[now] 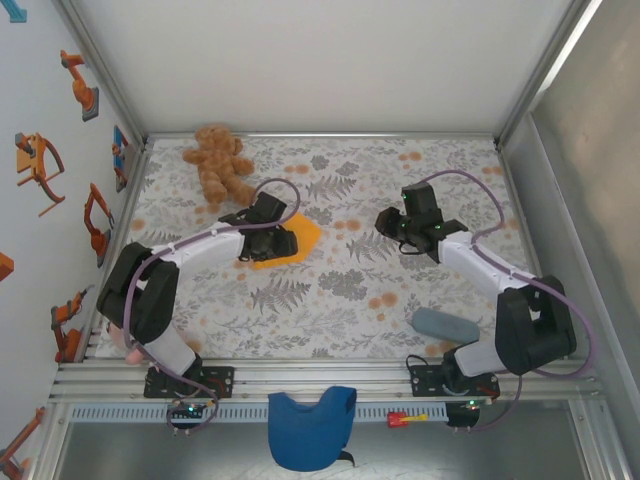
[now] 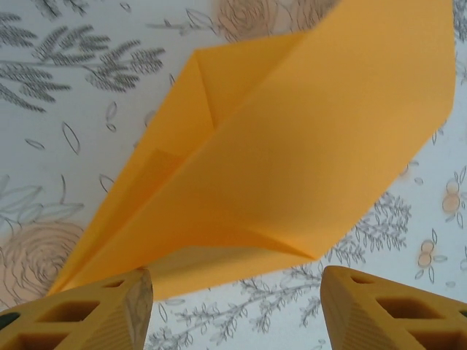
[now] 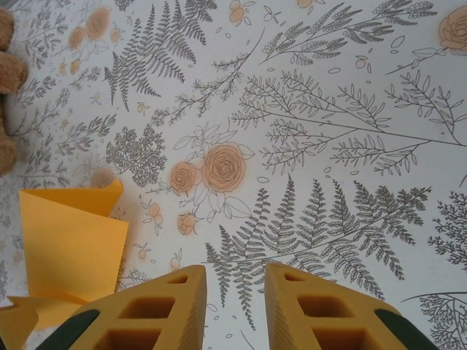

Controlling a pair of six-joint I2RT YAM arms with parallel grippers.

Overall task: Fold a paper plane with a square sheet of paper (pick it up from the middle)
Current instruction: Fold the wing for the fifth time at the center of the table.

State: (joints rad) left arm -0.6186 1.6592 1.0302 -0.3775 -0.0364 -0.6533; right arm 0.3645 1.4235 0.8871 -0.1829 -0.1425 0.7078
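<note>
The square sheet of paper [image 1: 303,236] is bright orange and lies on the floral table left of centre, creased and only partly folded, not yet a paper plane. My left gripper [image 1: 274,241] hovers over its left part, open. In the left wrist view the left gripper [image 2: 237,310] has its fingers spread wide with bare table between them, and the paper's near edge lies just beyond the tips. My right gripper [image 1: 393,224] stands to the right of the paper, apart from it. Its jaws [image 3: 235,292] are open by a narrow gap with nothing between them. The paper's corner [image 3: 69,240] shows at its left.
A brown teddy bear [image 1: 218,162] sits at the back left, close behind the left gripper, its edge [image 3: 9,73] seen from the right wrist. A grey-blue object [image 1: 445,325] lies near the right arm's base. A blue cloth [image 1: 311,425] hangs over the front rail beside a small red item [image 1: 405,418].
</note>
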